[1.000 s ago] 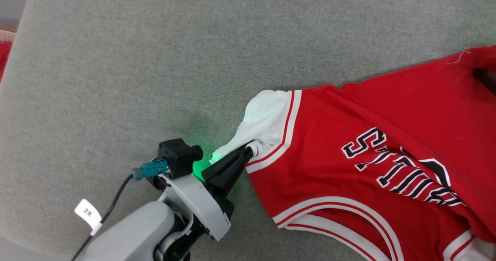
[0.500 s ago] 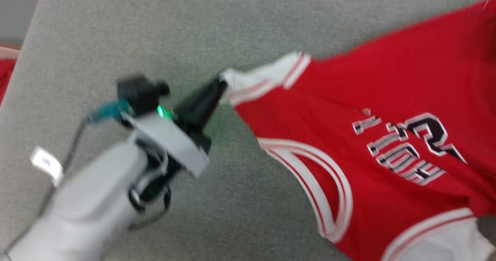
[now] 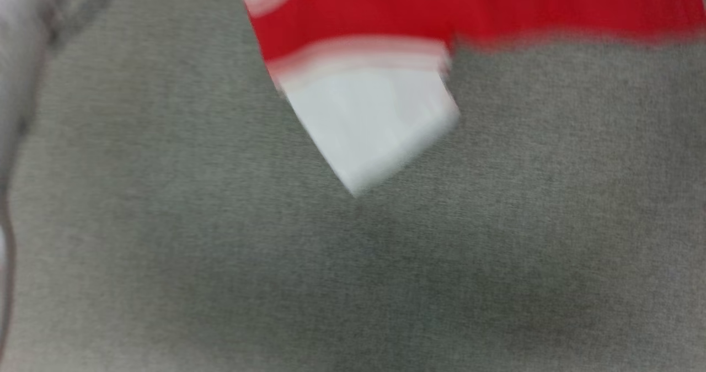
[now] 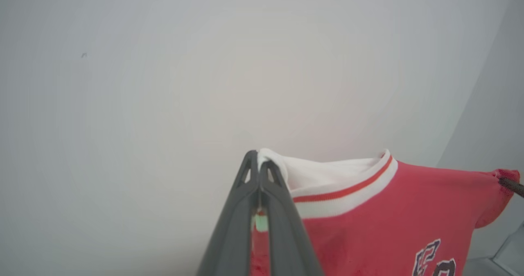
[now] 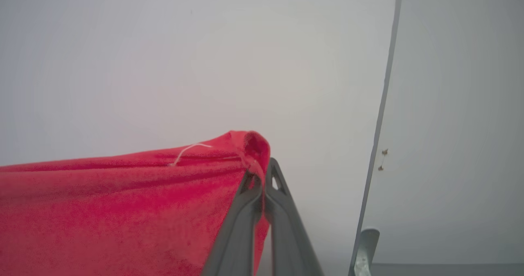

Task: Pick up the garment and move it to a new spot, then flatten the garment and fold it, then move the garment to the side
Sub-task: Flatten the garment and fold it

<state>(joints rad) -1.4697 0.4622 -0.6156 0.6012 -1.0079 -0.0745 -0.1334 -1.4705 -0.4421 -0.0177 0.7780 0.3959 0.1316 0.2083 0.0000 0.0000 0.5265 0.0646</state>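
The garment (image 4: pixel 368 222), a red jersey with white sleeves and striped trim, hangs stretched between my two grippers against a pale wall. My left gripper (image 4: pixel 260 163) is shut on the edge of a white sleeve. My right gripper (image 5: pixel 262 171) is shut on a red corner of the garment (image 5: pixel 123 210), and its dark tip (image 4: pixel 511 186) shows far right in the left wrist view. In the blurred head view the garment (image 3: pixel 386 13) hangs from the top edge, its other white sleeve (image 3: pixel 369 123) dangling above the grey surface (image 3: pixel 353 283).
A pale, blurred arm part (image 3: pixel 19 57) runs down the head view's left edge. In the right wrist view a wall seam (image 5: pixel 380 124) runs top to bottom, with a metal bracket (image 5: pixel 364 247) at its foot.
The garment lay on the grey surface a second ago; now it is lifted and hangs between both grippers. The right gripper has shut on its red corner. The head view has shifted and blurred.
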